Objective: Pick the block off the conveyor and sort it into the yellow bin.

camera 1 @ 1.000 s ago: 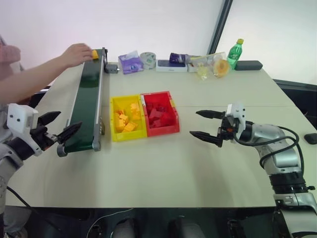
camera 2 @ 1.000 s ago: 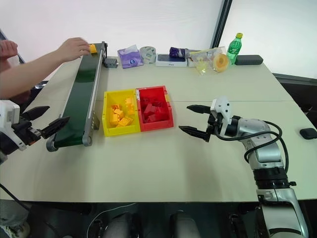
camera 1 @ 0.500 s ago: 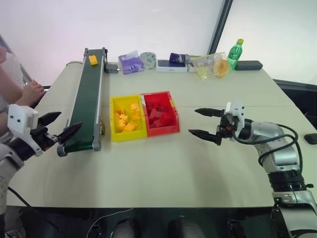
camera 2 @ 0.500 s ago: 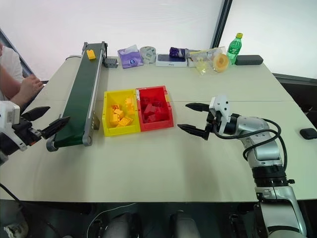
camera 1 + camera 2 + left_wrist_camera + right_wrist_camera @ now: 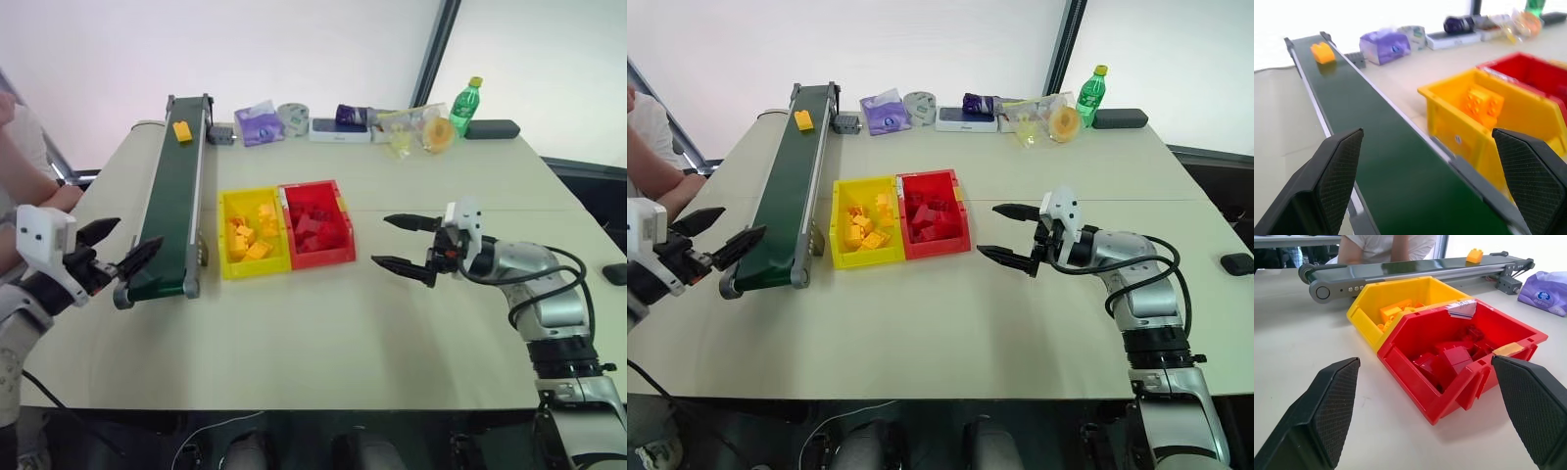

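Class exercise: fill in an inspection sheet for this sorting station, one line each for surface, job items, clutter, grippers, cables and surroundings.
Surface: beige table.
Job items: yellow block on the conveyor's far end; yellow bin holds yellow blocks, joined to the red bin.
Clutter: green bottle, purple packet, tape roll along the far edge.
Grippers: left gripper open at the conveyor's near end; right gripper open, empty.
Cables: black cables on the right arm.
Surroundings: a person's arm beside the table.
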